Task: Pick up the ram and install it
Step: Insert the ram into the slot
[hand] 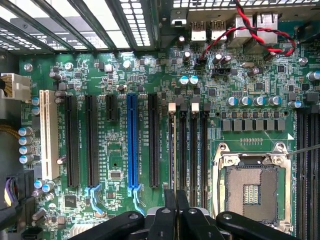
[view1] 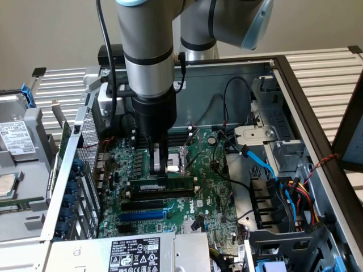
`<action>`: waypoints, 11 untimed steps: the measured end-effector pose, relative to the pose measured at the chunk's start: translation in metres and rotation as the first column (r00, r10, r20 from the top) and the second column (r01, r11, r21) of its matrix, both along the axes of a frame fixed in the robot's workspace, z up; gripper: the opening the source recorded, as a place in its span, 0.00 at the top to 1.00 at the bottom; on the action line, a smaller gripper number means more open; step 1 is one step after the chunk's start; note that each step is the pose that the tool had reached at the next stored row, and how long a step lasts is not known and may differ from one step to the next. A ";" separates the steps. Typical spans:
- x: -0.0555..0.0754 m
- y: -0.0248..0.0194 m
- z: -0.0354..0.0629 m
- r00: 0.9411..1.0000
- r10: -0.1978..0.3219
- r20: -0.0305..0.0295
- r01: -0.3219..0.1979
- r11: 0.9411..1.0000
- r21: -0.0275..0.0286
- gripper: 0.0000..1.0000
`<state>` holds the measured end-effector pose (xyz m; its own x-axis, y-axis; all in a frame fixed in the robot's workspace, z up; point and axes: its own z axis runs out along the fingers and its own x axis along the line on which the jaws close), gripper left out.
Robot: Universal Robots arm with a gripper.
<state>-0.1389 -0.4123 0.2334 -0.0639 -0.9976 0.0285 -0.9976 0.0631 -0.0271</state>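
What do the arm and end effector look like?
The arm has silver-grey cylindrical links, pale-blue joint caps, a black band, and a black cable alongside. The end effector has a black cylindrical body and grey metal fingers. The wrist view shows black linkage bars with round pivots.

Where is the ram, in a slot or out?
In: the ram stands on edge in a memory slot, gripper shut on it. Latched: cannot tell.

Exterior oblique, wrist overhead (shared motherboard point(view1: 215, 198) point(hand: 165, 65))
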 end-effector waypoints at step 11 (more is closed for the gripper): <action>0.000 0.0000 -0.0012 1.000 -0.001 0.000 0.001 1.000 0.000 0.88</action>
<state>-0.1389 -0.4123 0.2322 -0.0652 -0.9975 0.0288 -0.9976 0.0644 -0.0272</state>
